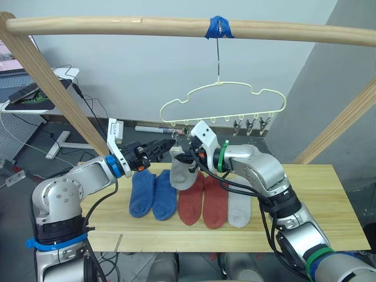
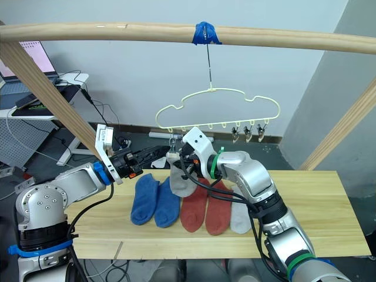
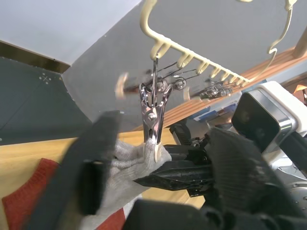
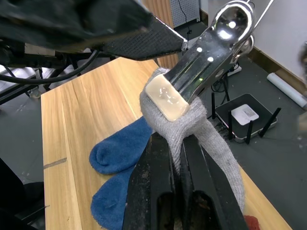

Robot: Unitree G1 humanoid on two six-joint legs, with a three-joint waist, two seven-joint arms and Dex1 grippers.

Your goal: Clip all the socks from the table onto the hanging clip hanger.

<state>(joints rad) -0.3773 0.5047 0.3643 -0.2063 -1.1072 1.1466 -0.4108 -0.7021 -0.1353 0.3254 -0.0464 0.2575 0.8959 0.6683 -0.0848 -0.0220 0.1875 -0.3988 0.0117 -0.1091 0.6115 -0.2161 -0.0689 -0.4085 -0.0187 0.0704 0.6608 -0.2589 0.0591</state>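
Observation:
The pale-yellow clip hanger [image 1: 223,101] hangs by its hook from the wooden rail. My right gripper [image 1: 189,163] is shut on a light grey sock [image 1: 183,175] and holds its cuff up at the hanger's leftmost silver clip [image 3: 153,115]. In the right wrist view the clip's padded tip [image 4: 168,98] pinches the cuff just above my fingers. My left gripper [image 1: 167,144] is open, one finger on each side of that clip. Flat on the table [image 1: 317,200] lie two blue socks [image 1: 143,192], two rust-red socks [image 1: 202,202] and one grey sock [image 1: 239,208].
A thick wooden rail [image 1: 117,24] with blue tape [image 1: 218,27] spans the top, braced by slanted wooden posts at both sides. Other silver clips [image 1: 252,124] hang along the hanger's right half. A desk with cables stands at the far left.

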